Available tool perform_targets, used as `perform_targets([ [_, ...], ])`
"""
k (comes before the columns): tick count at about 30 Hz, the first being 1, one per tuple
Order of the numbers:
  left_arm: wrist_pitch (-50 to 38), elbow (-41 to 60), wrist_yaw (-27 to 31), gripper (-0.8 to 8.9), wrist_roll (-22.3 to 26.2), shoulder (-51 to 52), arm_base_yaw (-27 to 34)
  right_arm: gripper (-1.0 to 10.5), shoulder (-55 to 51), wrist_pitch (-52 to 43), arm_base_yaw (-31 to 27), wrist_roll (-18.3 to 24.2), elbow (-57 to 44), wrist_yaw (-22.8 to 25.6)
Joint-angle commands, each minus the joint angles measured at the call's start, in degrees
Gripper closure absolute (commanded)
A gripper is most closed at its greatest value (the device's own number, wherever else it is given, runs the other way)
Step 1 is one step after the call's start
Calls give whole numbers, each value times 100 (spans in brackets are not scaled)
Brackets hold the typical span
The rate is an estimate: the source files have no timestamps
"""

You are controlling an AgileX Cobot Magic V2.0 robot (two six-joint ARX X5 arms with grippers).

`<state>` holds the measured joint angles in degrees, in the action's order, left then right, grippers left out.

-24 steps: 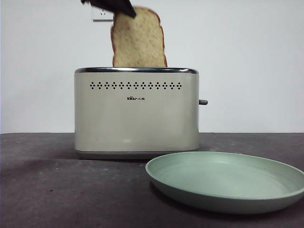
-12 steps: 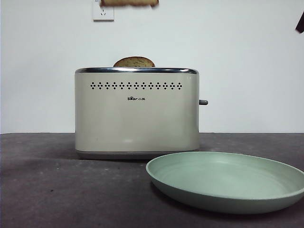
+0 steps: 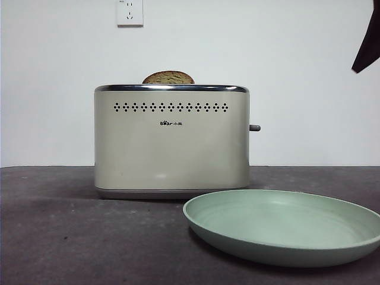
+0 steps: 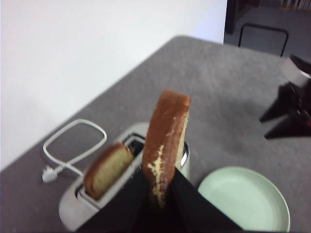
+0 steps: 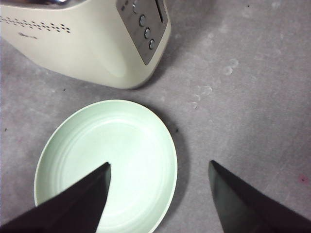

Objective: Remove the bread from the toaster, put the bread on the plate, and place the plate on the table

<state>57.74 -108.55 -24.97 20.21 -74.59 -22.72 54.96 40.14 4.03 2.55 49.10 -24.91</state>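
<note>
My left gripper (image 4: 158, 194) is shut on the bread (image 4: 167, 138), a slice with a brown crust, and holds it upright high above the cream toaster (image 4: 70, 211). This slice is above the top edge of the front view. A second slice (image 3: 168, 78) sits in a toaster (image 3: 172, 142) slot and also shows in the left wrist view (image 4: 107, 167). The pale green plate (image 3: 285, 228) lies on the table (image 3: 59, 237) in front of the toaster's lever end. My right gripper (image 5: 159, 167) hangs open and empty above the plate's (image 5: 107, 155) edge. It shows as a black tip (image 3: 368, 41) at the top right.
A white power cable (image 4: 73, 145) lies looped on the table behind the toaster. A wall socket (image 3: 129, 12) is on the white wall. The toaster's control buttons (image 5: 143, 22) face the plate side. Bare table (image 5: 243, 73) lies beside the plate.
The held slice has risen out of the toaster and out of the top of the front view. A black gripper tip has come further in at the top right.
</note>
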Motion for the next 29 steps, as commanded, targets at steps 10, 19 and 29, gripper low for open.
perform_targets([
  [10, -752, 2859, 212, 808, -789, 2262, 52, 636, 999, -254, 398, -37, 72, -11],
  [19, -699, 4221, 208, 808, -1196, 3329, 59, 655, 2157, -481, 577, 70, 70, 208],
  [29, -461, 4295, 208, 808, -1198, 3405, 59, 721, 3198, -732, 601, 98, 70, 245],
])
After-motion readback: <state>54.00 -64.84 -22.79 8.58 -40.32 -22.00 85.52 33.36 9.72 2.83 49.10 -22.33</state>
